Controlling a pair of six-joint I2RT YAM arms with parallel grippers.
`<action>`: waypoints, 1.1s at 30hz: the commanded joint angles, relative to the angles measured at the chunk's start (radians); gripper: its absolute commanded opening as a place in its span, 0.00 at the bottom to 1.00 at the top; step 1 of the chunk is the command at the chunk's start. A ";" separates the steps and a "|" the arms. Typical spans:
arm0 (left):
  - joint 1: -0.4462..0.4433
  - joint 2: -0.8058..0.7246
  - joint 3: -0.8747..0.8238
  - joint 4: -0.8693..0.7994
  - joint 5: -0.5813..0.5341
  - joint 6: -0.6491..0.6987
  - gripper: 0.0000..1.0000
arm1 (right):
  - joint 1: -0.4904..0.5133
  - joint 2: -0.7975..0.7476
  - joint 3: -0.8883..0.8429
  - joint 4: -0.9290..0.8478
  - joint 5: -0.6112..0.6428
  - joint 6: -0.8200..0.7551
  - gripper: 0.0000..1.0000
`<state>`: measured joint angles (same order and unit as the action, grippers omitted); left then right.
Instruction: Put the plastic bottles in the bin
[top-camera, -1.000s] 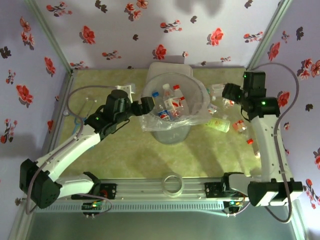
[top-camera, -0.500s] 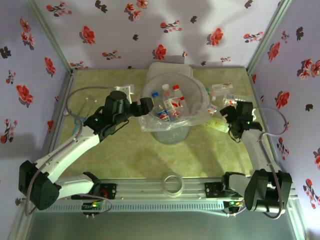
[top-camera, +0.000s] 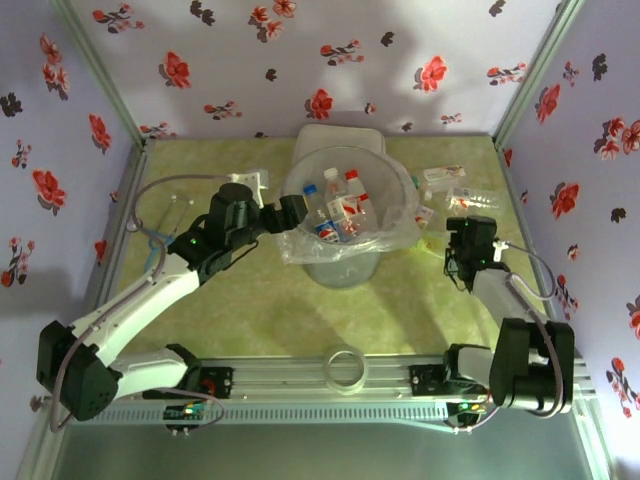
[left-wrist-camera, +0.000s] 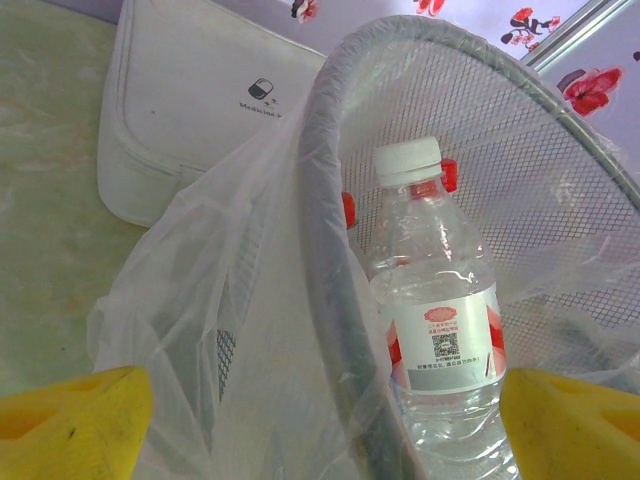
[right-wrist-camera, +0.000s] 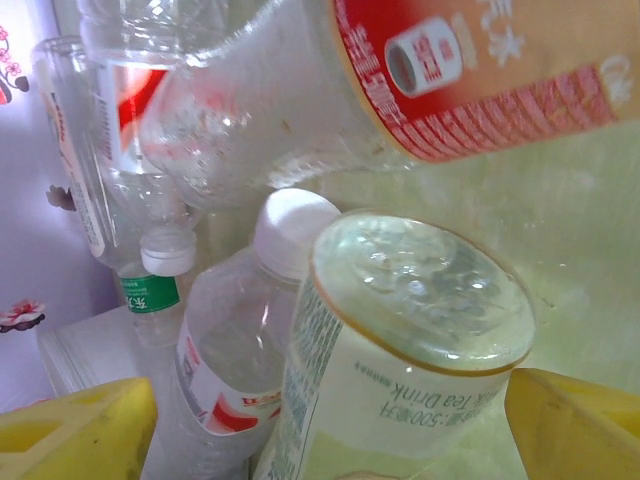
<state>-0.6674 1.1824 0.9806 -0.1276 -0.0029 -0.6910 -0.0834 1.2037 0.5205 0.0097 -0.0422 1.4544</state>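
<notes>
Bin (top-camera: 395, 168) | plastic bottles (top-camera: 335, 208) inside | loose bottles (top-camera: 441, 180) on table (top-camera: 250, 290) beside it

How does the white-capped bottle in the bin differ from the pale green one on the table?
The white-capped bottle wears a red and white label; the green bottle a pale green one. The white-capped bottle stands cap up inside the bin; the green bottle lies on the table, base towards the camera. Both are clear plastic.

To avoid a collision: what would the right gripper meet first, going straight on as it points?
Probably the round base of the clear plastic bottle with the pale green label, directly ahead of the right gripper.
</notes>
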 joint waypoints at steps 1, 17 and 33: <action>0.008 0.000 -0.013 -0.048 -0.002 0.005 0.90 | 0.002 0.033 -0.016 0.079 -0.031 0.065 0.91; 0.008 0.035 0.016 -0.055 0.001 0.002 0.90 | 0.013 0.243 -0.031 0.238 -0.080 0.091 0.91; 0.008 0.047 0.026 -0.057 -0.003 0.008 0.90 | 0.016 0.059 -0.011 0.113 -0.053 0.012 0.69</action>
<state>-0.6674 1.2068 1.0016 -0.1276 0.0036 -0.7013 -0.0731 1.3457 0.4881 0.1848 -0.1150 1.5143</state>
